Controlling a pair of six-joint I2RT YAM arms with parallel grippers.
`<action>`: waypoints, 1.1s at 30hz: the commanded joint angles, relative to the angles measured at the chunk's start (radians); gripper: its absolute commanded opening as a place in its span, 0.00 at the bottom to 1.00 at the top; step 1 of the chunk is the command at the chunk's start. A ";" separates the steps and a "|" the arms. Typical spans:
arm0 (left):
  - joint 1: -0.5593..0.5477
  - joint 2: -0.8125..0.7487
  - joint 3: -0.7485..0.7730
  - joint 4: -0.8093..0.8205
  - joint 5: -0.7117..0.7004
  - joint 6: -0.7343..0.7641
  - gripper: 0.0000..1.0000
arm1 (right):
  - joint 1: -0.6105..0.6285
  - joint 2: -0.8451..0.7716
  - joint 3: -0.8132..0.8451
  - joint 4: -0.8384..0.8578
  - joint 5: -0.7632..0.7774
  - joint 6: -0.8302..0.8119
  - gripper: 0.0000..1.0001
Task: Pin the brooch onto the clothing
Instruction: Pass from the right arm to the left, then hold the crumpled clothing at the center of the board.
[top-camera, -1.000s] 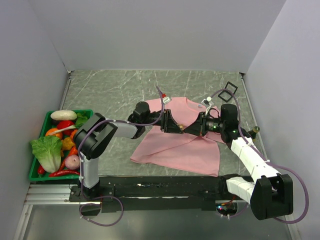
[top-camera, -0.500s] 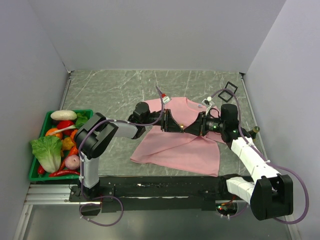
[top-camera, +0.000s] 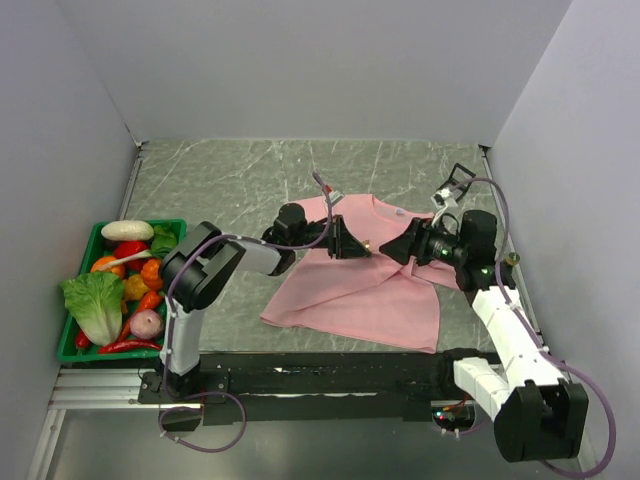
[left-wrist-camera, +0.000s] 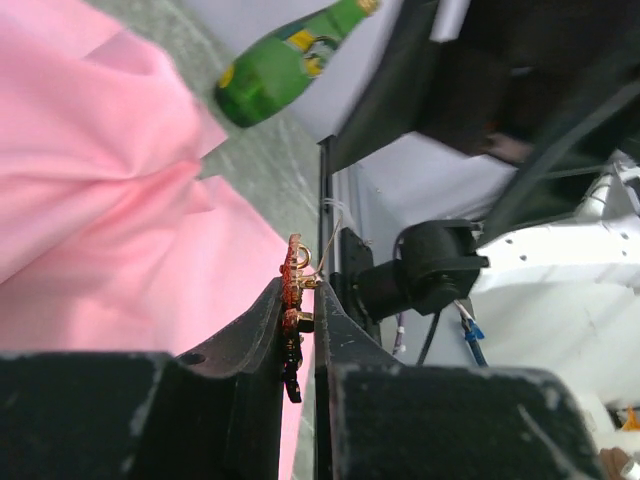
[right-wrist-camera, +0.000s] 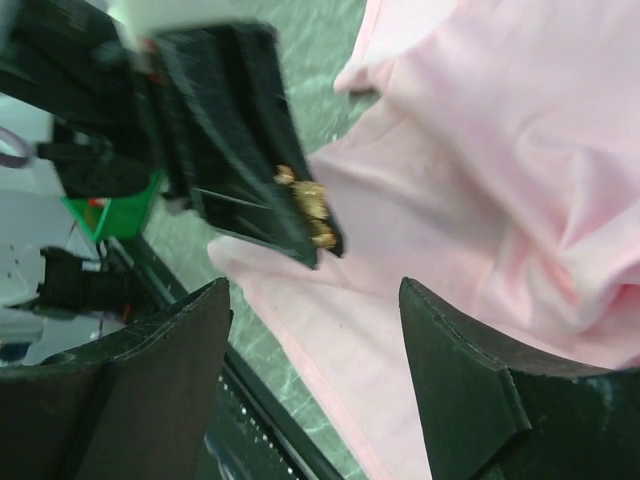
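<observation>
The left hand (left-wrist-camera: 298, 290) is clamped on the brooch (left-wrist-camera: 292, 280), holding it over the pink T-shirt (top-camera: 360, 290) that lies mid-counter (top-camera: 230, 170). The right hand (right-wrist-camera: 312, 290) faces it with its fingers spread wide, holding nothing. A green bottle (left-wrist-camera: 290, 60) has a yellow label, too blurred to read. At the counter's left edge, a green crate (top-camera: 75, 355) holds lettuce (top-camera: 95, 305) and red peppers (top-camera: 128, 248).

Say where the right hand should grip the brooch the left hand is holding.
Probably the brooch's free tip with the gold loop. It is the only part poking past the left hand's fingers; the rest is pinched edge-on between them. Bring the open right hand straight in from that tip side, above the shirt, closing across the flat faces.
</observation>
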 joint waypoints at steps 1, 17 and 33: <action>-0.004 0.036 0.056 -0.002 -0.037 0.035 0.01 | -0.023 -0.059 -0.001 0.056 0.012 0.028 0.77; -0.046 0.128 0.232 -0.355 -0.120 0.257 0.01 | -0.084 0.056 -0.012 -0.051 0.329 0.060 0.56; -0.058 0.189 0.355 -0.547 -0.144 0.372 0.01 | -0.048 0.206 -0.013 0.053 0.391 0.048 0.43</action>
